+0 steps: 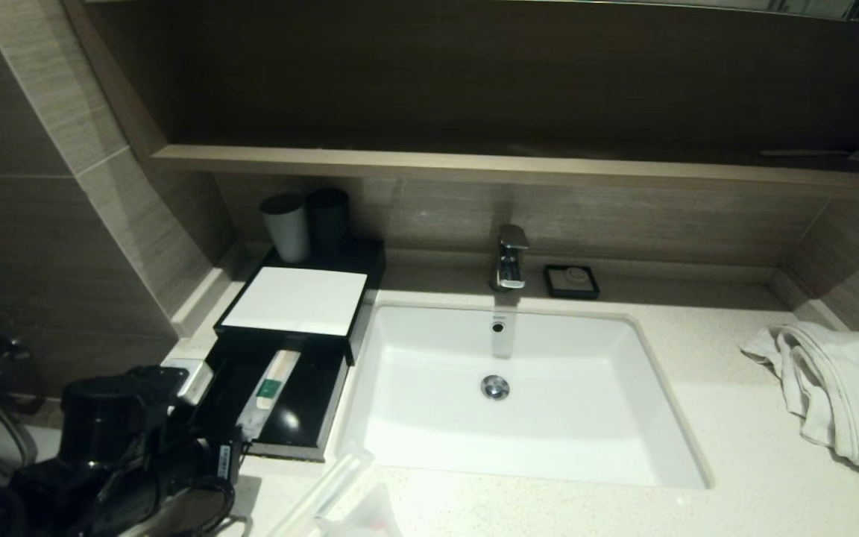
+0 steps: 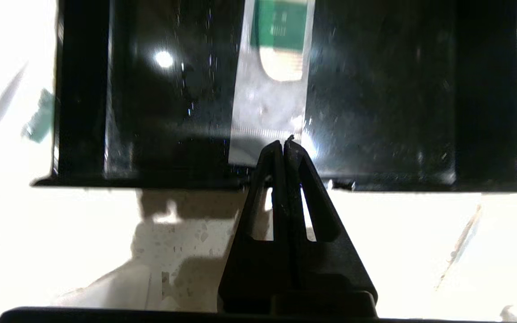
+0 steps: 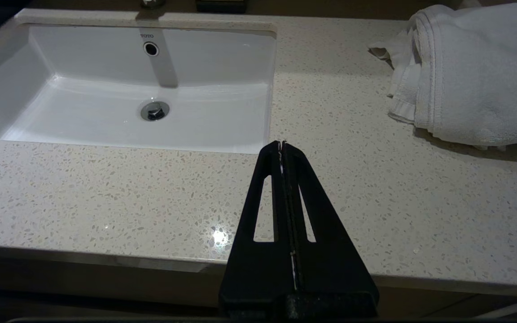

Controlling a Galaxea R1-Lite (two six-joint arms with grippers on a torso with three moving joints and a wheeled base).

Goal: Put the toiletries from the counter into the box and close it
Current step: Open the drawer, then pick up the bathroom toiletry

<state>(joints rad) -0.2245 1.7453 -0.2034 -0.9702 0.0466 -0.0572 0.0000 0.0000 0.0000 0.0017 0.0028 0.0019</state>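
My left gripper (image 2: pixel 284 146) is down at about 8 o'clock from the sink (image 1: pixel 400 418), right at the near edge of the black box (image 2: pixel 83 134). Its two fingers are pressed together, and they seem to pinch the very end of a long packet (image 1: pixel 271 384). The packet has a green band and it already lies inside the box, pointing toward 12 o'clock. I think I hold it by the tip so it can slide in flat and not stick up.

The box is a drawer that is pulled out toward me. Its white top (image 1: pixel 297 300) sits behind it, at 12 o'clock from the packet. It has to stay pulled out until everything is in, and then it gets pushed shut.

More clear packets (image 1: pixel 329 488) lie on the counter (image 3: pixel 106 197) at about 5 o'clock from the box. I think those go in next.

My right gripper (image 3: pixel 282 144) waits over the bare counter at the sink's near right corner, at about 5 o'clock from the drain. It is clenched on nothing. A white towel (image 1: pixel 839 388) lies at 3 o'clock from the sink.
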